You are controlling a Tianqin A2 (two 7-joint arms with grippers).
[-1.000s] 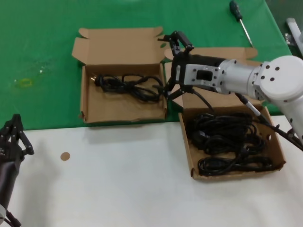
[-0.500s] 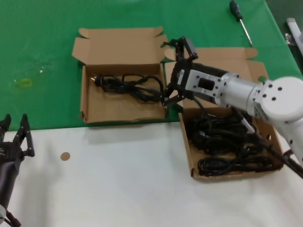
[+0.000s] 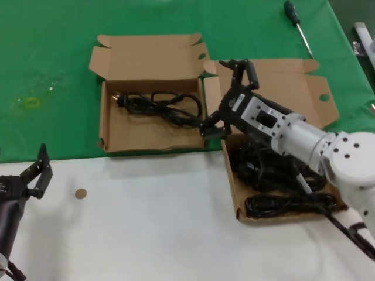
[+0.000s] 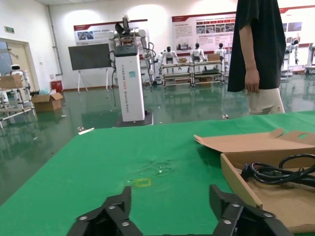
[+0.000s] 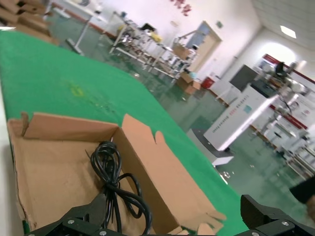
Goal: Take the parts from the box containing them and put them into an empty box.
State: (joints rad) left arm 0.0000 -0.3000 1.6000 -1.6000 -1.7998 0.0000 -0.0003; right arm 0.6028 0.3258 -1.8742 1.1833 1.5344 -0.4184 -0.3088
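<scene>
From the head camera, the right gripper (image 3: 225, 96) hangs with its fingers spread wide and nothing between them, over the seam where the two cardboard boxes meet, one fingertip low beside the near right corner of the smaller box (image 3: 111, 126) and the other raised over the lid of the larger box (image 3: 281, 79). The smaller box sits on the green cloth (image 3: 47, 64) near the table's (image 3: 152, 222) middle, lid folded back toward the far edge, and one coiled power cord (image 3: 161, 105) lies along its far wall. The larger box straddles the cloth's near edge toward the table's right side, with a heap of black cords (image 3: 278, 178) in its tray, partly under the right arm. A screwdriver (image 3: 296, 23) lies at the far right corner of the cloth, and a small brown disc (image 3: 81, 192) rests on the white tabletop near the left edge. The left gripper (image 3: 35, 175) waits at the near left edge, fingers apart and empty. The left wrist camera shows those open fingers (image 4: 115, 214) low over the green cloth, the smaller box (image 4: 236, 179) beyond them with the cord's plug (image 4: 253, 172) inside, and a person (image 4: 258, 49) standing past the far edge. The right wrist camera looks between its own spread fingers (image 5: 78, 221) into the smaller box (image 5: 147, 157), where the single cord (image 5: 110, 177) lies on the cardboard floor.
</scene>
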